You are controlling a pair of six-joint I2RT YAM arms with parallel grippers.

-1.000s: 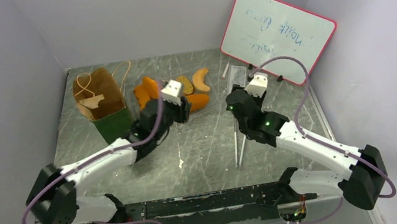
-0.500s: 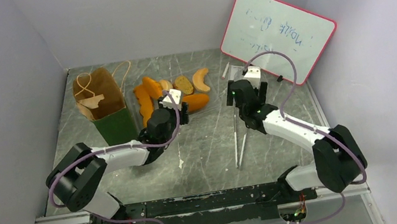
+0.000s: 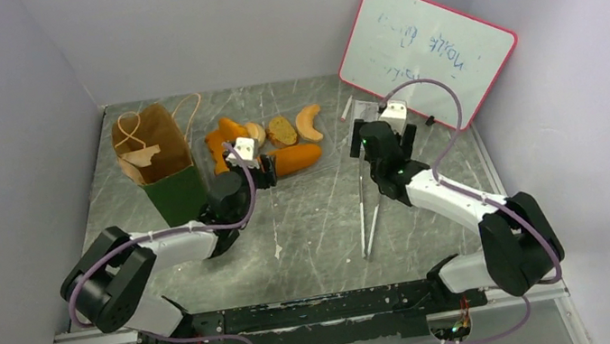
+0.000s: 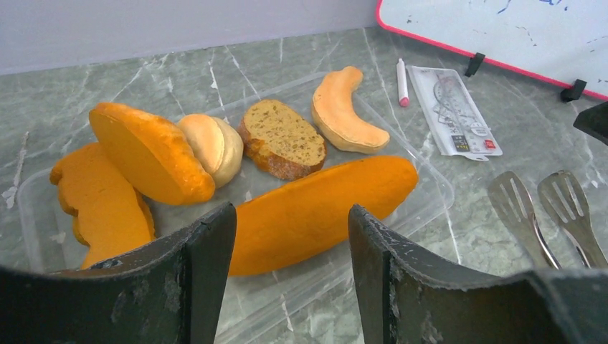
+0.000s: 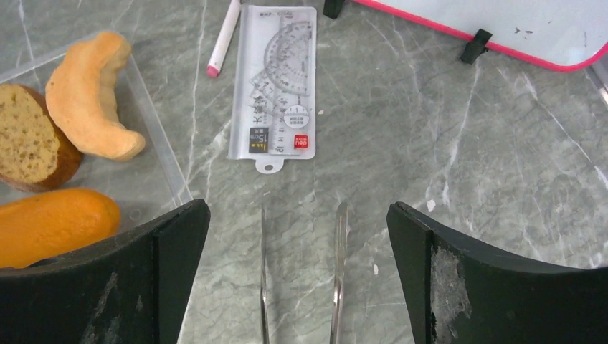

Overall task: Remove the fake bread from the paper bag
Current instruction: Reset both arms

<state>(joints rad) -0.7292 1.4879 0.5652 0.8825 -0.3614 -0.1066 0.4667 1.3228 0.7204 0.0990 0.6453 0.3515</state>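
Bread (image 4: 281, 140), all toy pieces (long orange loaves, a pale bun, a brown slice, a crescent), lies inside a clear tray (image 4: 439, 190). The paper bag (image 3: 154, 149) stands upright just left of the tray, mouth open. The left gripper (image 4: 290, 222) hovers at the tray's near edge, jaws spread, holding nothing. The right gripper (image 5: 297, 215), likewise spread and empty, hangs right of the tray above metal tongs (image 5: 338, 272).

Blue scrawl on the whiteboard (image 3: 425, 54) and print on the ruler pack (image 5: 276, 79) are unreadable.
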